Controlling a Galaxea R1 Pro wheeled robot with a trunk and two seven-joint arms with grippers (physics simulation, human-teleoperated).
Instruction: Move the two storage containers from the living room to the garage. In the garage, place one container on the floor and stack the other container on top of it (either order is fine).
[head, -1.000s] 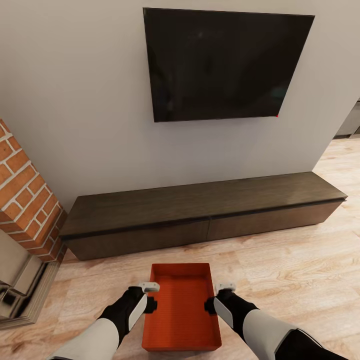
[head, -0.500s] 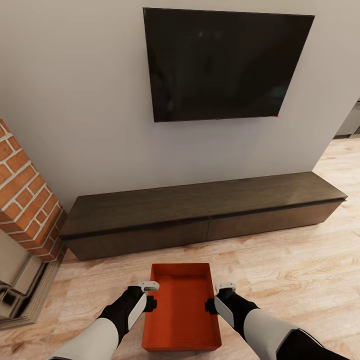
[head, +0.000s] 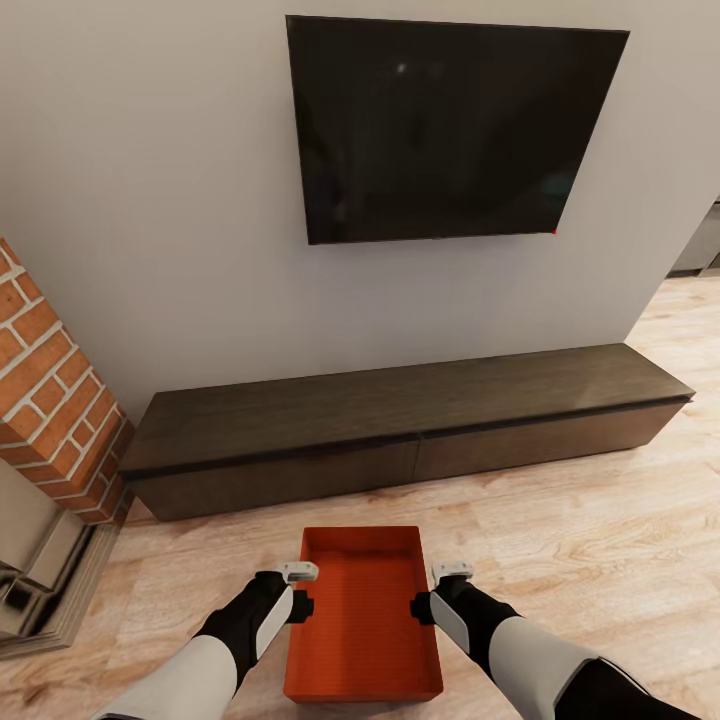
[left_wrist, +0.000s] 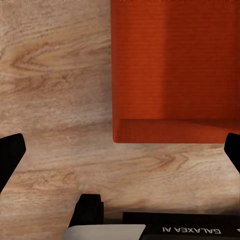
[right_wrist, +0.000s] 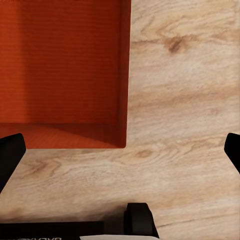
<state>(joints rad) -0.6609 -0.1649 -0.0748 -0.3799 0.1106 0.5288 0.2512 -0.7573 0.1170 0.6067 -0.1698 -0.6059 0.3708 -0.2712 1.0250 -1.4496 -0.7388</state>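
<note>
Head view of the living room: a red-orange storage container (head: 364, 612) sits on the light wood plank floor (head: 560, 540) in front of the long dark wood cabinet (head: 400, 425), its long axis running away from the robot and its open top facing up. Above the cabinet a black TV (head: 450, 130) hangs on the pale wall; a brick column (head: 55, 390) stands at the left edge. The left gripper (head: 298, 590) is at the container's left long wall and the right gripper (head: 437, 592) at its right long wall — one on each side, about halfway along; whether either touches the wall cannot be told from this view. In the left wrist view the container (left_wrist: 175, 70) lies ahead over the wood floor (left_wrist: 55, 90), with the two dark fingertips (left_wrist: 10, 155) set wide apart at the picture's edges and nothing between them, so the left pincer is released. The right wrist view shows the same arrangement — container (right_wrist: 62, 70) ahead, fingertips (right_wrist: 10, 155) spread wide over bare planks (right_wrist: 185, 90) — so the right pincer is likewise released.
</note>
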